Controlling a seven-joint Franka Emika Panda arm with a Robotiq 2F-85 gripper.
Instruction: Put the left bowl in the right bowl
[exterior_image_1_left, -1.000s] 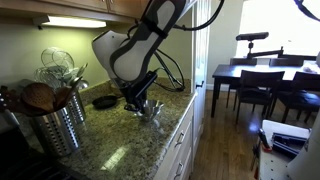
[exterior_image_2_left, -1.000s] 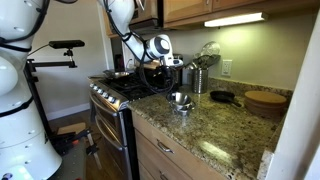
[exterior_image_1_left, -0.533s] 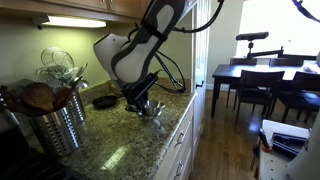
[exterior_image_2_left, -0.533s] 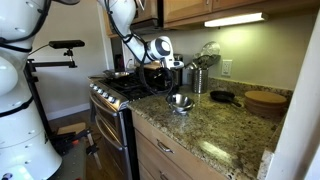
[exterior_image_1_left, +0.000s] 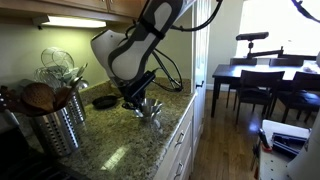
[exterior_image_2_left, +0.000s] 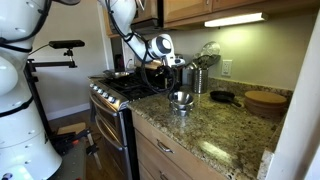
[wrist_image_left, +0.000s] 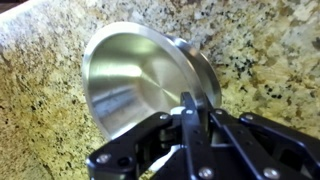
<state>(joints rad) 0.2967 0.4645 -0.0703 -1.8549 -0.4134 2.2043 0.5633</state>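
Note:
In the wrist view my gripper (wrist_image_left: 190, 108) is shut on the near rim of a shiny steel bowl, the left bowl (wrist_image_left: 130, 80). It is tilted over the granite counter. The rim of the twin right bowl (wrist_image_left: 207, 82) shows just behind and under it, so the two overlap. I cannot tell whether the held bowl rests inside it. In both exterior views the gripper (exterior_image_1_left: 146, 103) (exterior_image_2_left: 172, 88) is low over the counter at the bowls (exterior_image_1_left: 152, 110) (exterior_image_2_left: 181, 100), which read as one steel shape.
A ribbed steel canister with utensils (exterior_image_1_left: 55, 122) (exterior_image_2_left: 200, 76) stands on the counter. A flat black pan (exterior_image_1_left: 104, 101) (exterior_image_2_left: 222, 97) lies behind the bowls. A wooden board (exterior_image_2_left: 266, 99) and a gas stove (exterior_image_2_left: 122, 88) flank them. The counter edge (exterior_image_1_left: 178, 122) is close.
The arm has shifted very slightly over the bowls. The grip on the bowl's rim looks the same.

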